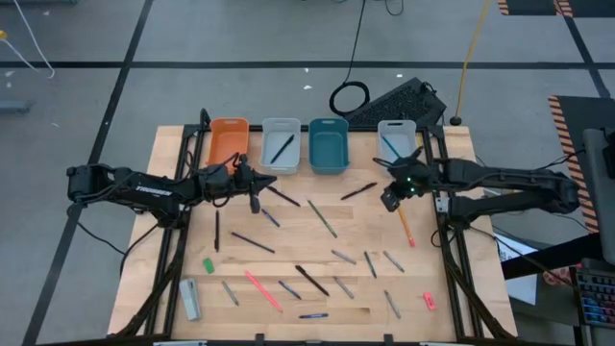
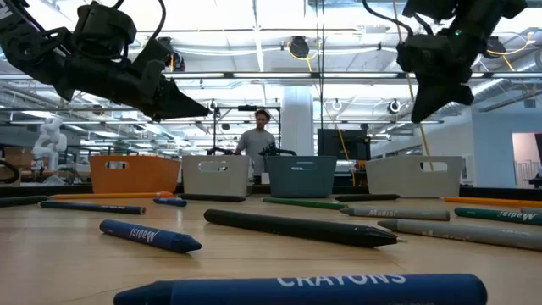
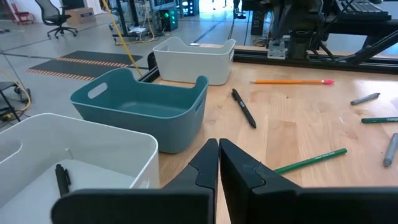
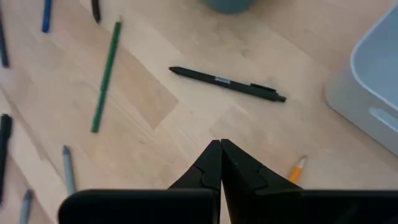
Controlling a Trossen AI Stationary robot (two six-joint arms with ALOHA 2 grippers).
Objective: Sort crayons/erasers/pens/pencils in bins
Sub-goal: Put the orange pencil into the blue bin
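Left gripper (image 1: 261, 181): fingers pressed together, empty, raised, left of centre below the near grey-white bin (image 1: 281, 143).
Right gripper (image 1: 392, 197): fingers together, empty, right of centre beside the black pen (image 4: 227, 83).
Bins: row along upper table; orange (image 1: 228, 140), teal (image 1: 328, 144), far grey-white (image 1: 396, 139).
Erasers: green (image 1: 208, 265) lower left; pink-red (image 1: 429, 301) lower right.

Smooth matt plastic bins (image 1: 328, 146) sit on a pale wood-grain table (image 1: 317, 279) with a satin finish.
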